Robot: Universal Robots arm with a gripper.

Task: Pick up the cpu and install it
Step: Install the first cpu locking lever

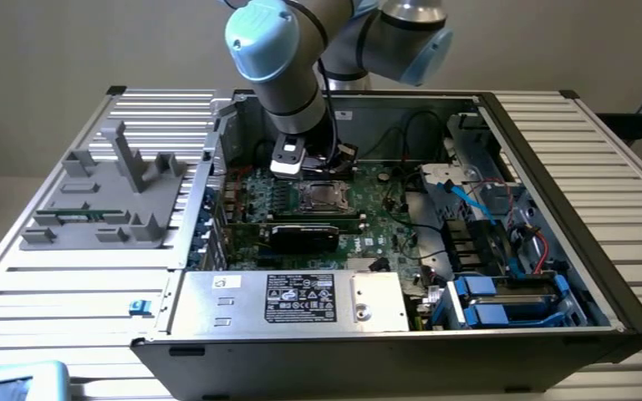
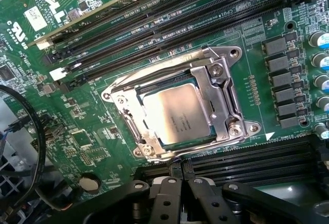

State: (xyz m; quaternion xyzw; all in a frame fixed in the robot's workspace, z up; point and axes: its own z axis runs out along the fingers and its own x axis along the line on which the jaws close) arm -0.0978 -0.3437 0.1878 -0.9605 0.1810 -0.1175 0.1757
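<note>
Gripper (image 1: 297, 167) with jaws closed and empty, poised over the motherboard (image 2: 77, 75). The cpu (image 2: 177, 116) lies flat inside its socket frame (image 2: 226, 106), just ahead of the fingertips and apart from them. Memory slots (image 2: 154, 23) run beyond the cpu, and a black cable (image 2: 25, 121) loops to one side. The exterior view adds the expansion card (image 1: 304, 236) and the silver box (image 1: 287, 299) farther from the tool, with the case walls (image 1: 544, 167) bounding the open room above the board.

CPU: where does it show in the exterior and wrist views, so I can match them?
Exterior view: the cpu sits mid-case, in the silver socket frame, just above the black expansion card.
Wrist view: the cpu lies inside that frame, between memory slots.
Shared landmark: the silver socket frame.
</note>
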